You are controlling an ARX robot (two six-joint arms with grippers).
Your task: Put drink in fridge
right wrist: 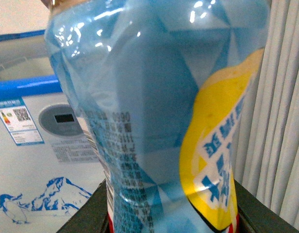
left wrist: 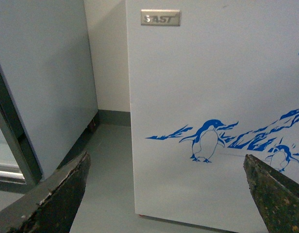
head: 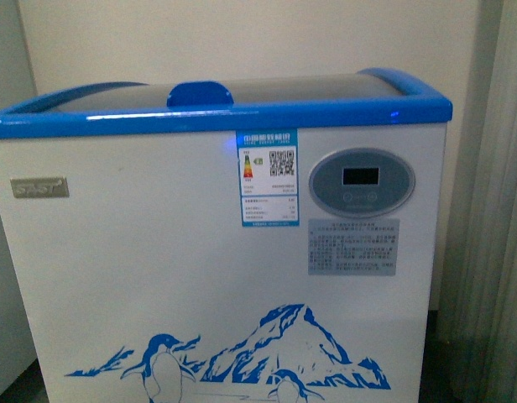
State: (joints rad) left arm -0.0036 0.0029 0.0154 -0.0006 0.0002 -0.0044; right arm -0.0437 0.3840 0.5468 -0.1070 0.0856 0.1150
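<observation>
The right gripper [right wrist: 171, 216] clasps the drink [right wrist: 154, 121], the fridge [head: 158, 252] dead ahead, lids seemingly shut, while the left gripper [left wrist: 166, 194], 2 fingers spread and empty, hangs low before it.

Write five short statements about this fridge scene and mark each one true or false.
1. The right tool holds the drink. True.
2. The left tool grips a can. False: it is open and empty.
3. The drink is inside the fridge. False: it is outside, held in the right tool.
4. The fridge's rim is red. False: it is blue.
5. Penguins are drawn on the fridge's front. True.
</observation>
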